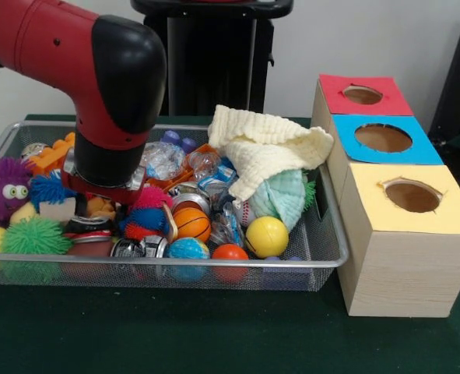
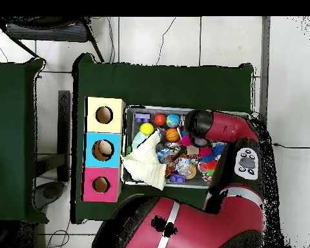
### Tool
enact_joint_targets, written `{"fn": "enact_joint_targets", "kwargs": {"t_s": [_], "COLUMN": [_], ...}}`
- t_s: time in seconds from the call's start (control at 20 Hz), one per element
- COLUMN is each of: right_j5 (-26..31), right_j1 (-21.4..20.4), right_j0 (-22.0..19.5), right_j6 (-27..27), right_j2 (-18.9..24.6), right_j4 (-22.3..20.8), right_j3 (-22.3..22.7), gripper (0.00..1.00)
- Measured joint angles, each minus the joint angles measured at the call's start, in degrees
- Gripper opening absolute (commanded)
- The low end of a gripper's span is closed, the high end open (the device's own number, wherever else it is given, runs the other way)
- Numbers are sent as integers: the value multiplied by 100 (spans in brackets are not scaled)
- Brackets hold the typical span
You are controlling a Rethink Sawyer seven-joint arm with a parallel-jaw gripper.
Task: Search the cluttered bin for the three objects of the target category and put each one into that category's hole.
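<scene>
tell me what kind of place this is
Probably a robotics lab test station: a red arm reaches into a wire bin of toys beside a wooden sorting box on a green-covered table.

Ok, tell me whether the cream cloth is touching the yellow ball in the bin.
Apart. In the front view the cream cloth drapes over a mint knitted thing, and the yellow ball sits lower with a visible gap below the cloth's edge.

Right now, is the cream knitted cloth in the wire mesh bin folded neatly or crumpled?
Crumpled. The cream knitted cloth lies bunched in loose folds, draped over a mint-green knitted item and other clutter.
</scene>
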Motion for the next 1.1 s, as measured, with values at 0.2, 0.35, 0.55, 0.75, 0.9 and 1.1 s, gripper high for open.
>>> {"fn": "enact_joint_targets", "kwargs": {"t_s": [0.2, 0.35, 0.55, 0.75, 0.9, 1.1], "right_j5": [335, 501, 565, 563, 525, 270], "right_j1": [108, 171, 195, 187, 149, 20], "right_j0": [23, 34, 34, 28, -6, -170], "right_j6": [0, 0, 0, 0, 1, 1], "right_j2": [-70, -112, -127, -129, -129, -95], "right_j4": [6, 22, 56, 86, 162, 446], "right_j3": [-171, -260, -295, -272, -164, 127], "gripper": [100, 100, 100, 100, 100, 100]}}
